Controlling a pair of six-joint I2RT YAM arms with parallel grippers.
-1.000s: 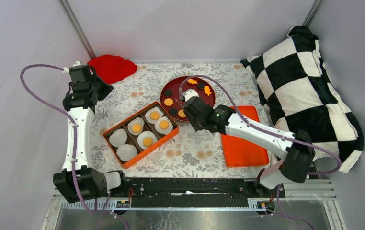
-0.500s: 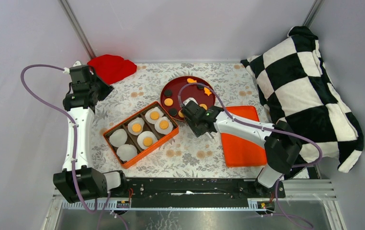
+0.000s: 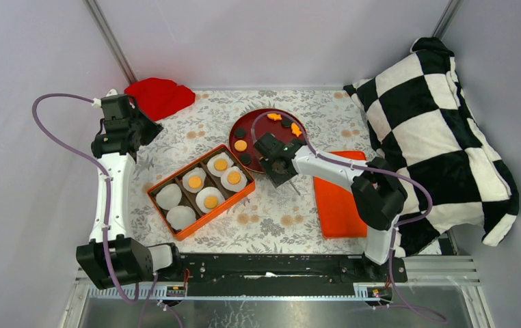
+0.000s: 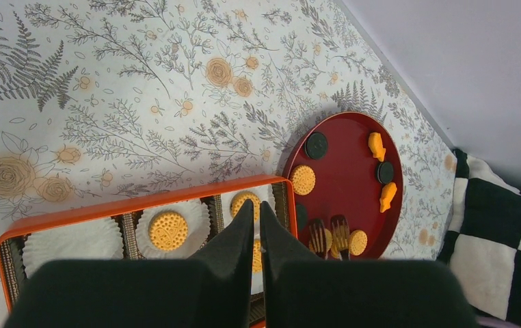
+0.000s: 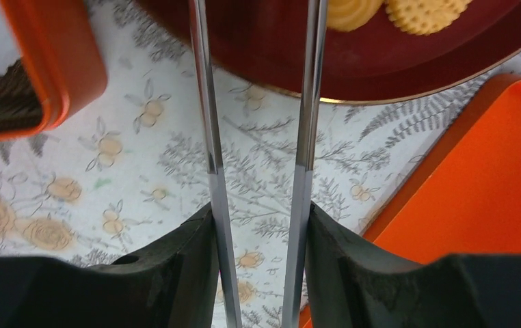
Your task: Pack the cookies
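Observation:
Round orange-yellow cookies (image 3: 221, 165) lie in white liners in the orange box (image 3: 154, 198); several liners hold one, two liners (image 3: 169, 197) hold none. More cookies (image 3: 241, 145) lie on the dark red plate (image 3: 271, 126). My right gripper (image 3: 276, 167) is part open around metal tongs (image 5: 206, 102) at the plate's near edge. In the right wrist view (image 5: 259, 212) the tong arms reach toward two cookies (image 5: 425, 14) on the plate (image 5: 278, 48). The left wrist view shows the tong tips (image 4: 340, 232) over those cookies (image 4: 358, 241). My left gripper (image 4: 258, 208) is shut and empty, high at the far left.
An orange lid (image 3: 340, 205) lies right of the right gripper. Dark discs (image 3: 241, 132) and orange fish-shaped pieces (image 3: 296, 129) also lie on the plate. A red cloth (image 3: 160, 96) is at the back left, a checkered pillow (image 3: 442, 130) at the right.
My right arm's elbow has swung in toward the middle and its gripper has come down at the plate's near edge. The left arm has not moved.

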